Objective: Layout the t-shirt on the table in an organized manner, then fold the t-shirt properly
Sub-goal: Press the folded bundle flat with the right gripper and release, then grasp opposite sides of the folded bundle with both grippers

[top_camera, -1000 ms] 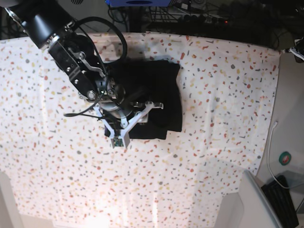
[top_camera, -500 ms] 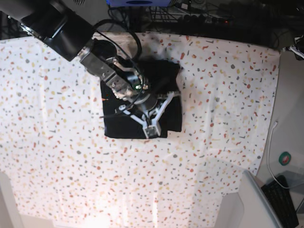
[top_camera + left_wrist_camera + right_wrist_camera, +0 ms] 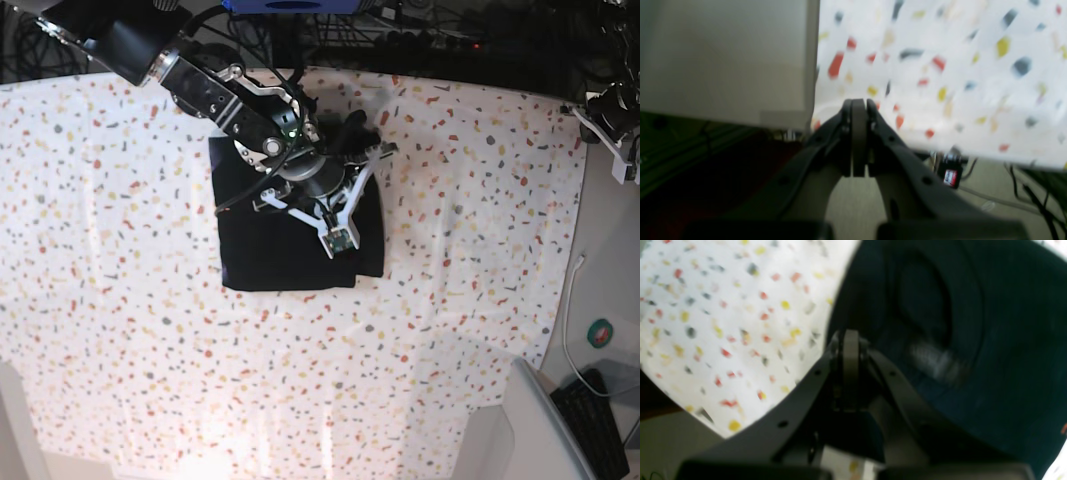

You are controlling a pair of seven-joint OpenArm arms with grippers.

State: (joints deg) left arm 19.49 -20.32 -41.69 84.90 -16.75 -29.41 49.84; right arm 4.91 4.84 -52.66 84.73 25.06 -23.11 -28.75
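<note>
The black t-shirt (image 3: 285,245) lies folded into a compact rectangle on the speckled table (image 3: 130,330), left of centre toward the far edge. My right gripper (image 3: 322,195) hangs over the shirt's far right part. In the right wrist view it (image 3: 850,336) is shut with nothing between the fingers, over the shirt's edge (image 3: 990,340), and a blurred pale label (image 3: 933,363) shows in the cloth. My left arm (image 3: 615,110) sits at the table's far right corner. Its gripper (image 3: 858,106) is shut and empty beside the cloth's edge (image 3: 940,66).
Cables and dark gear (image 3: 420,30) run along the far edge. A plain grey panel (image 3: 545,430) and a keyboard (image 3: 600,420) sit at the near right, with a white cable (image 3: 568,320). A grey panel (image 3: 723,56) is close to the left gripper.
My right arm has swung from the shirt's near left corner toward the far right, leaving the shirt a neater rectangle. The left arm has come into view at the far right edge.
</note>
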